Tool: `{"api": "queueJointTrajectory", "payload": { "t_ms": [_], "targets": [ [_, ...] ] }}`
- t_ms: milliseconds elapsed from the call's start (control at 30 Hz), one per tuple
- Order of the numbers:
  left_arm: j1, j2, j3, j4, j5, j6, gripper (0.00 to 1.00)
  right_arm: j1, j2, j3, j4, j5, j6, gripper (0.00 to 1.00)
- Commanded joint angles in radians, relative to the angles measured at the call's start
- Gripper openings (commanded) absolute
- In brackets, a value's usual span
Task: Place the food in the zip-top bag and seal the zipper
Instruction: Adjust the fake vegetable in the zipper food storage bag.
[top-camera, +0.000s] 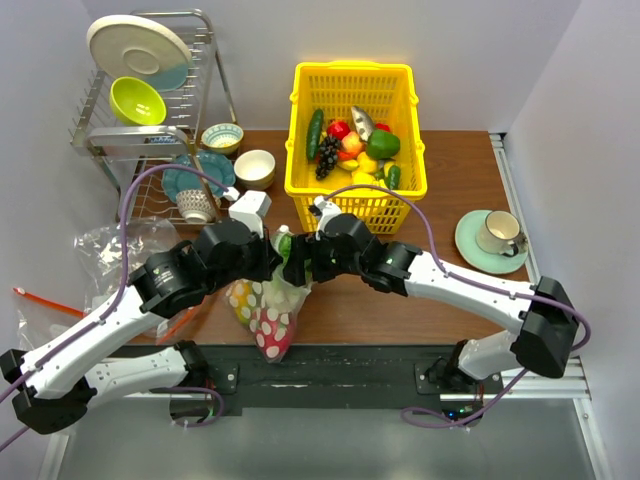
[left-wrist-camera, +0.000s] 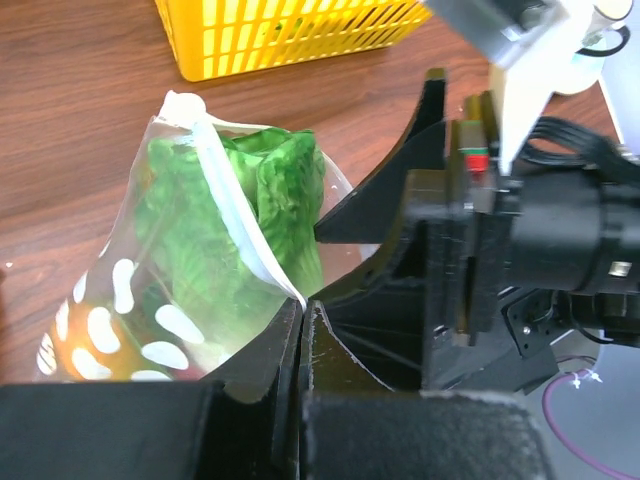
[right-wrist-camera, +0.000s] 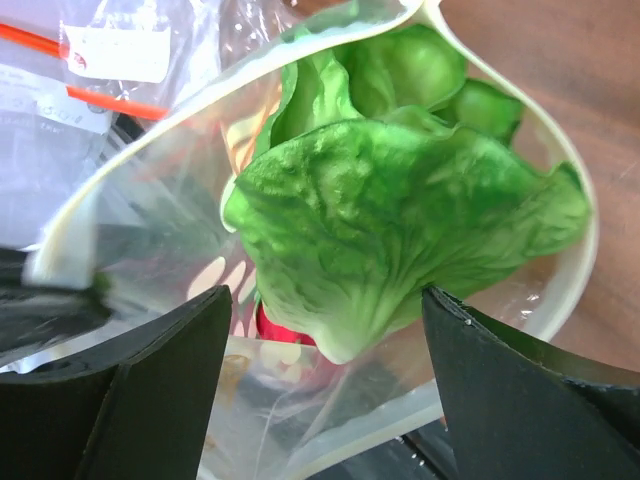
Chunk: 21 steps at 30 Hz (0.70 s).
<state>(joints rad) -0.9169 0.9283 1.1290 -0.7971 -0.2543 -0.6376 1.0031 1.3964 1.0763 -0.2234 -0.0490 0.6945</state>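
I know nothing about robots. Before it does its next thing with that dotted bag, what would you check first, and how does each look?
1. Hold on the bag: the left gripper is shut on the zip-top bag at its zipper. Ok.
2. Food let go: the right gripper is open and not pinching the lettuce. Ok.
3. Lettuce fully below the zipper line: cannot tell.
4. Way clear for sealing: its fingers stand either side of the lettuce at the mouth. Not ok.
5. Zipper pressed shut: the mouth gapes. Not ok.
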Motion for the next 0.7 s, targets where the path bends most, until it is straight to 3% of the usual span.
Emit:
{"api": "queueJointTrajectory", "payload": {
  "t_ms": [0, 167, 400, 500, 533, 600, 667],
  "targets": [
    [0.001, -0.008, 0.029, 0.128, 0.006, -0.017, 0.00, 0.006, 0.019, -0.001, -0.014, -0.035, 0.063, 0.83],
    [0.001, -0.011, 0.054, 0.127, 0.007, -0.019, 0.00, 0.009, 0.075, 0.034, -0.079, 0.035, 0.088, 0.99],
    [0.001, -0.016, 0.029, 0.150, 0.033, -0.019, 0.00, 0.015, 0.141, 0.028, -0.013, 0.093, 0.157, 0.99],
    [0.001, -0.017, 0.026, 0.151, 0.039, -0.017, 0.00, 0.015, 0.138, 0.005, 0.048, 0.110, 0.157, 0.81],
    [0.001, -0.019, 0.026, 0.153, 0.038, -0.014, 0.00, 0.017, 0.135, 0.005, 0.059, 0.110, 0.151, 0.57],
    [0.001, -0.023, 0.023, 0.148, 0.038, -0.010, 0.00, 0.015, 0.124, 0.022, 0.065, 0.100, 0.116, 0.30],
    [0.001, -0.023, 0.017, 0.157, 0.043, 0.010, 0.00, 0.015, 0.116, 0.042, 0.050, 0.054, 0.083, 0.10]
  ]
}}
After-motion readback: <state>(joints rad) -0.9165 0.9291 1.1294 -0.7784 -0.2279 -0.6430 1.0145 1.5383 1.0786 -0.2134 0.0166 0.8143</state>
